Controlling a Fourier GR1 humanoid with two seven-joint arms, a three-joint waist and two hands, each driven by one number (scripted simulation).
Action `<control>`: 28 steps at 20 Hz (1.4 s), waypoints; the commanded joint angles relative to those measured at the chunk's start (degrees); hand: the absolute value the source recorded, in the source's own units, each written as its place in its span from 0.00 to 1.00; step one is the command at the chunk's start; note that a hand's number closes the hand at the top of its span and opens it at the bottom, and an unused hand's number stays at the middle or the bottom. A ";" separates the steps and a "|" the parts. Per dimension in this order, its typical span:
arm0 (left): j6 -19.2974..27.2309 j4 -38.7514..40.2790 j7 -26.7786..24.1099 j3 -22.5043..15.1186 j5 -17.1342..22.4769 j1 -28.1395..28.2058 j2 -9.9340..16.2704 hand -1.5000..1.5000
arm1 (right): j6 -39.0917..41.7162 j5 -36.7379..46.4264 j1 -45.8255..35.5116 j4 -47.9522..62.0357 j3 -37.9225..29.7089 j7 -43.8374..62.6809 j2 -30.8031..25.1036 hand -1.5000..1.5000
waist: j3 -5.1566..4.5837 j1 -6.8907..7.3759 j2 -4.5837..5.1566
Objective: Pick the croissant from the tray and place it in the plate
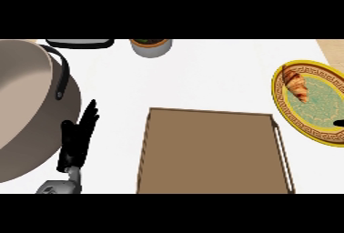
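The croissant (295,84) lies on the yellow-rimmed plate (290,114) at the desk's right side, in the plate's upper left part. The wooden tray (214,152) sits in the middle, apart from the plate. The left hand (77,141) rests beside a large pan (27,109), fingers straight and pointing up, holding nothing. At the right edge, a dark tip (338,123) of the right hand shows over the plate; I cannot tell how its fingers stand.

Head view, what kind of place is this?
Most likely a kitchen counter: a large pot at the left, a wooden tray in the middle, and a croissant lying on a patterned plate.
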 commanded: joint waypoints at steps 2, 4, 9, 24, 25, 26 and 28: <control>-2.89 1.27 -1.54 1.67 1.97 0.41 1.50 0.50 | -0.28 0.16 2.47 1.18 0.65 -3.35 -0.33 0.00 | 0.00 0.02 0.09; -0.76 1.65 -2.02 0.85 0.00 0.60 0.39 0.50 | -2.22 0.43 0.92 1.17 0.87 -2.53 -0.09 0.00 | 0.05 0.45 0.24; -1.67 -3.75 2.81 0.91 0.81 0.83 1.35 0.50 | -2.98 0.63 0.59 1.80 1.30 -0.62 -1.96 0.00 | 0.06 0.63 0.11; -1.05 -1.77 2.48 0.43 0.12 -1.72 -0.37 0.50 | -5.62 -1.08 4.82 3.75 -0.91 -2.22 -5.71 0.00 | 0.29 1.30 0.57; -0.91 -1.16 1.80 0.47 -0.31 -1.69 -0.22 0.50 | -4.01 -1.79 7.07 3.87 -1.55 -5.12 -6.11 0.00 | 0.29 0.71 0.51; -1.14 0.55 -0.47 -0.34 -0.66 -0.48 -0.97 0.50 | -3.12 -1.74 6.80 3.44 -1.41 -5.34 -7.02 0.00 | 0.23 0.54 0.48; -1.27 -1.91 2.92 1.04 0.30 -2.36 0.13 0.50 | -4.33 -2.29 6.66 3.40 -1.96 -5.11 -6.74 0.00 | 0.25 0.72 0.38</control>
